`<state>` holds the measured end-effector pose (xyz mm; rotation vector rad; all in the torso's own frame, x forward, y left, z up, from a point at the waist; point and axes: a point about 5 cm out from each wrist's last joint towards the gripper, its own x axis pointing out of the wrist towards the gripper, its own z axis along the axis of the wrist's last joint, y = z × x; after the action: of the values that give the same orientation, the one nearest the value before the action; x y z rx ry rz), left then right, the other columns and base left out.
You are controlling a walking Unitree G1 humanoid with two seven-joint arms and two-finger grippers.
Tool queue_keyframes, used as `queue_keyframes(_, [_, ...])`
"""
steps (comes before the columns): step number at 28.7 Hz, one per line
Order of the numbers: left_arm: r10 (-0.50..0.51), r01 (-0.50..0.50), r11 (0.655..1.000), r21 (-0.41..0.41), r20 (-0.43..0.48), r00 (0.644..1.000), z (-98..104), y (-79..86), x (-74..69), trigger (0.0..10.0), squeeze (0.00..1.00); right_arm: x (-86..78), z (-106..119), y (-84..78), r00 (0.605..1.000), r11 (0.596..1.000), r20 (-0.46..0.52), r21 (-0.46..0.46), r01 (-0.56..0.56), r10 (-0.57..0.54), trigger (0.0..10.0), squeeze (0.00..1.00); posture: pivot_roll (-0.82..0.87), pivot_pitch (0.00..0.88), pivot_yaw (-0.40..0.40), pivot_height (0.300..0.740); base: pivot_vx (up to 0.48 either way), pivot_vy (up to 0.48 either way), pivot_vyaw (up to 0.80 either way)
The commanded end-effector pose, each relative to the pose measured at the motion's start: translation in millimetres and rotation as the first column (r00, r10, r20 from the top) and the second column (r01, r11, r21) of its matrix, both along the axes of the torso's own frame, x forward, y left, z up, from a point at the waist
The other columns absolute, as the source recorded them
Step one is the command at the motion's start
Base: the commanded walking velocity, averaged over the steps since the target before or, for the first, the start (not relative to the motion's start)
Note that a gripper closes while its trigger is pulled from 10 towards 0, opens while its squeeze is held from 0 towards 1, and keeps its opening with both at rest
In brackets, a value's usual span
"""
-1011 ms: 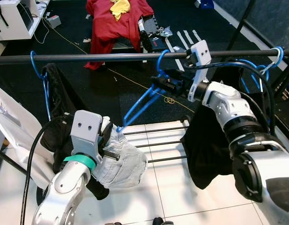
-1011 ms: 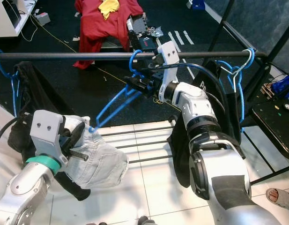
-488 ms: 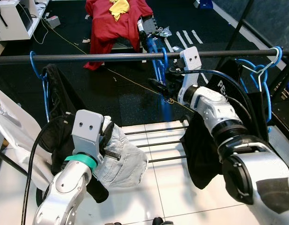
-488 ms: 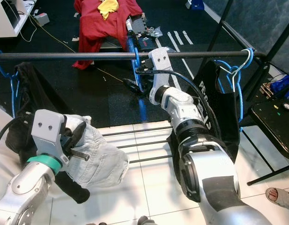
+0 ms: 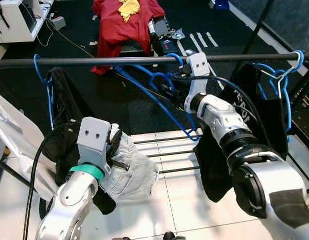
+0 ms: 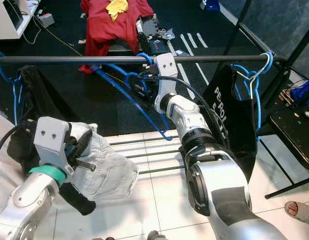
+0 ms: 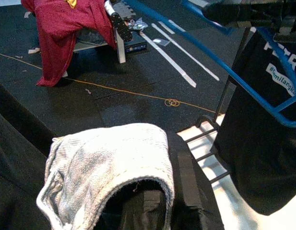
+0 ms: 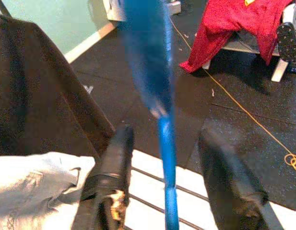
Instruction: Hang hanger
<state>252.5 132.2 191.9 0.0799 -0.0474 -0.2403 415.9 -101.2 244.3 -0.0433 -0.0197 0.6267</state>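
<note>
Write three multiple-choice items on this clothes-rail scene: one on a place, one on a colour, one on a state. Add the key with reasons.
1. Where is the hook of the empty hanger?
A. over the rail
B. on the tiles
C. on the red cloth

2. What colour is that hanger?
A. white
B. blue
C. black

3. How are the right gripper's fingers?
A. shut on the rail
B. holding a sock
C. apart, hanger bar between them

Key: 1 A, its hook curls over the rail; 2 B, plainly blue; 3 C, the right wrist view shows gaps beside the bar.

A black mat [image 5: 94, 95] covers the floor beyond the white tiles [image 5: 194, 200]. On the mat lies a red cloth [image 5: 119, 25], draped over white furniture [image 5: 16, 20].
</note>
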Motion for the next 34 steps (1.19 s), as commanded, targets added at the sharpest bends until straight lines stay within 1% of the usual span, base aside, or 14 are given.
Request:
queue_keyframes(1, [-0.009, 0.009, 1.000, -0.002, 0.011, 1.000, 2.2, -2.8, -1.6, 10.0, 0.00, 0.3, -1.8, -0.3, 1.000, 1.000, -0.011, -0.026, -0.001, 0.001, 0.0, 0.00, 0.03, 0.115, 0.029, 0.740, 0.000, 0.000, 0.00])
queue_keyframes(11, [-0.011, 0.011, 1.000, -0.002, 0.010, 1.000, 2.0, -3.0, -2.0, 10.0, 0.00, 0.6, -1.4, -4.6, 1.000, 0.999, -0.004, -0.044, 0.004, -0.004, 0.0, 0.00, 0.02, 0.114, 0.031, 0.740, 0.000, 0.000, 0.00])
queue_keyframes(23, [-0.016, 0.016, 1.000, -0.002, 0.010, 1.000, 1.8, -4.0, -1.9, 10.0, 0.00, 0.8, 1.0, -6.1, 1.000, 0.999, 0.013, -0.049, 0.005, -0.004, 0.0, 0.00, 0.02, 0.111, 0.032, 0.740, 0.000, 0.000, 0.00])
queue_keyframes(26, [-0.016, 0.016, 1.000, -0.002, 0.011, 1.000, 2.1, -4.2, -1.9, 10.0, 0.00, 0.7, 6.9, -7.0, 0.999, 0.999, 0.041, -0.045, -0.003, 0.005, 0.0, 0.00, 0.02, 0.110, 0.029, 0.740, 0.000, 0.000, 0.00])
queue_keyframes(27, [-0.016, 0.016, 1.000, -0.005, 0.013, 1.000, 2.4, -4.8, -2.3, 10.0, 0.00, -1.1, 21.5, -6.0, 0.993, 0.998, 0.106, -0.039, -0.047, 0.051, 0.0, 0.00, 0.02, 0.111, 0.027, 0.740, 0.000, 0.000, 0.00])
queue_keyframes(29, [-0.016, 0.016, 1.000, -0.005, 0.013, 1.000, 2.4, -4.8, -2.3, 10.0, 0.00, -1.1, 21.5, -6.0, 0.993, 0.998, 0.106, -0.039, -0.047, 0.051, 0.0, 0.00, 0.02, 0.111, 0.027, 0.740, 0.000, 0.000, 0.00])
queue_keyframes(30, [-0.018, 0.018, 1.000, -0.008, 0.017, 1.000, 3.2, -5.5, -2.0, 10.0, 0.00, -3.8, 29.3, -7.7, 0.986, 0.996, 0.145, -0.048, -0.079, 0.085, 0.0, 0.00, 0.02, 0.112, 0.022, 0.740, 0.000, 0.000, 0.00])
queue_keyframes(32, [-0.018, 0.018, 1.000, -0.008, 0.017, 1.000, 3.2, -5.5, -2.0, 10.0, 0.00, -3.8, 29.3, -7.7, 0.986, 0.996, 0.145, -0.048, -0.079, 0.085, 0.0, 0.00, 0.02, 0.112, 0.022, 0.740, 0.000, 0.000, 0.00])
queue_keyframes(33, [-0.022, 0.023, 1.000, -0.013, 0.024, 0.999, 4.9, -6.9, -1.2, 10.0, 0.00, -7.5, 31.9, -11.0, 0.980, 0.993, 0.164, -0.060, -0.103, 0.112, 0.0, 0.00, 0.01, 0.113, 0.018, 0.740, 0.000, 0.000, 0.00])
queue_keyframes(34, [-0.022, 0.023, 1.000, -0.013, 0.024, 0.999, 4.9, -6.9, -1.2, 10.0, 0.00, -7.5, 31.9, -11.0, 0.980, 0.993, 0.164, -0.060, -0.103, 0.112, 0.0, 0.00, 0.01, 0.113, 0.018, 0.740, 0.000, 0.000, 0.00])
